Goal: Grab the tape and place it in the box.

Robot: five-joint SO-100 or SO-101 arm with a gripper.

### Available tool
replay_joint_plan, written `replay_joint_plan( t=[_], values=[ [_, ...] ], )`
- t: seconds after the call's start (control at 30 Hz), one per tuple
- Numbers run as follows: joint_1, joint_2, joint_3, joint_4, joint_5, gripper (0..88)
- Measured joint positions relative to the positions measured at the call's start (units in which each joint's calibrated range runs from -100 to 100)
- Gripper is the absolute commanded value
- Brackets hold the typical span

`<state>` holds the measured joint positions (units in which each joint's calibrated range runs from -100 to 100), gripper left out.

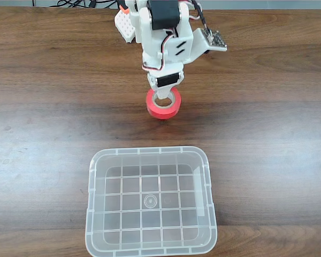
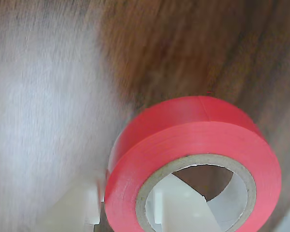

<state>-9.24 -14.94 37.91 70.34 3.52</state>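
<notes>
While the end effector [image 1: 163, 99] reaches down into the tape [image 1: 163, 108], one finger in its core, grip closed, the tape is held just off the bench [image 1: 48, 107], 12 o'clock of the box [image 1: 151, 201].

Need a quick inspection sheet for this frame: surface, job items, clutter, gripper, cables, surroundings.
Surface: brown wood-grain table, bare around the work area.
Tape: red roll held just off the table, outside the box; the wrist view shows a white finger inside its core.
Box: clear bin, near edge of the fixed view, nothing inside.
Clutter: nothing seen.
Gripper: down on the tape, one finger through the core; it is closed on the wall.
Cables: black bundle at the far table edge; wiring on the arm.
Surroundings: nothing seen beyond the table.
</notes>
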Motion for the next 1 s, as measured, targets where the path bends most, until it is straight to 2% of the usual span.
replay_joint_plan(
  t=[0.2, 0.33, 0.7, 0.87, 1.0],
  values=[
    [0.0, -12.6, -7.7, 10.8, 0.3, 2.1],
    [0.0, -17.2, -11.3, 14.2, 0.2, 2.1],
    [1.1, -19.2, -14.0, 15.3, 0.2, 2.1],
    [4.8, -17.3, -23.0, 15.5, 0.2, 2.1],
    [6.4, -9.4, -33.5, 15.5, 0.2, 2.1]
  ],
)
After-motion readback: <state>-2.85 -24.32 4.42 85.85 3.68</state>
